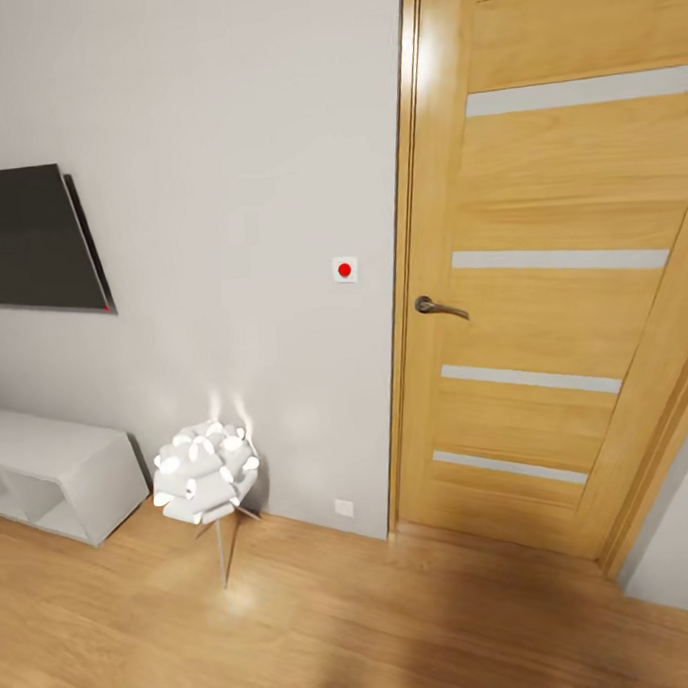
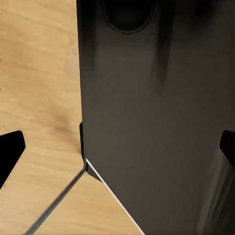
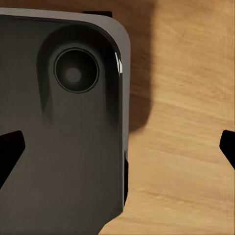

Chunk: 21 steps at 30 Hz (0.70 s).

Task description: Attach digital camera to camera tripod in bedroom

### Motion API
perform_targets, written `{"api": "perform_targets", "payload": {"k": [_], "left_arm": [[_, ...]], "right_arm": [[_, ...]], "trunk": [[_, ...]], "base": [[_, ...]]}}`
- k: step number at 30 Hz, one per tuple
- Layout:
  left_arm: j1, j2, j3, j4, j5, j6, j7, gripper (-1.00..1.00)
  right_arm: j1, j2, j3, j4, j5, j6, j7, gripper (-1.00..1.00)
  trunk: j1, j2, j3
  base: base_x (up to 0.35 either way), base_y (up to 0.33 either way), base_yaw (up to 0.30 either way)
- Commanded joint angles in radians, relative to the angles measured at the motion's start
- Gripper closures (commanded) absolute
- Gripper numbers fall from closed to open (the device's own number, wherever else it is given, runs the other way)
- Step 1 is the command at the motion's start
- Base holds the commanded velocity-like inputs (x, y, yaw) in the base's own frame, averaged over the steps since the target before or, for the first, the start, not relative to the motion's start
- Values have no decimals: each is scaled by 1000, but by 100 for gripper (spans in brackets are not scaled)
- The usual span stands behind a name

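**On the move by a closed door — grippers spread over the floor**

Neither camera nor tripod is in sight here, so their place cannot be told. The left gripper point(image 2: 122, 147) is spread, its dark fingertips point(image 2: 11, 149) at the two edges of its wrist view, nothing between them; beneath lies the robot's dark base point(image 2: 156, 122) and the wood floor point(image 2: 39, 73). The right gripper point(image 3: 120, 147) is likewise spread and holds nothing — under it another glossy dark part of the base point(image 3: 63, 147) with a round recess point(image 3: 75, 71).

Ahead, in the head view, a grey wall point(image 1: 245, 138) faces the robot. At its right stands a wooden door point(image 1: 563, 304), shut, with pale strips across it and a dark lever handle point(image 1: 440, 307). Just left of the door frame sits a small white switch with a red dot point(image 1: 345, 270). Low on the wall is a white socket point(image 1: 344, 506). Near the wall's foot stands a white flower-shaped lamp point(image 1: 205, 472) on thin legs. Farther left a dark screen point(image 1: 34, 237) hangs on the wall, above a low white cabinet point(image 1: 59, 472).
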<state>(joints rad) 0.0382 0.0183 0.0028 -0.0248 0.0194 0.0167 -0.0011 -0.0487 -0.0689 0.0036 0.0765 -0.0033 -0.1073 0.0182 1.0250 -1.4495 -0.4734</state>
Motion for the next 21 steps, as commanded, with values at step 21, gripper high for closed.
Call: {"api": "perform_targets", "payload": {"k": [21], "left_arm": [[1,37,2,-322,2,8,6,-100]], "right_arm": [[-2,0,1,-2,3,-6,-2,-100]], "trunk": [[0,0,-6]], "base": [[0,0,-131]]}}
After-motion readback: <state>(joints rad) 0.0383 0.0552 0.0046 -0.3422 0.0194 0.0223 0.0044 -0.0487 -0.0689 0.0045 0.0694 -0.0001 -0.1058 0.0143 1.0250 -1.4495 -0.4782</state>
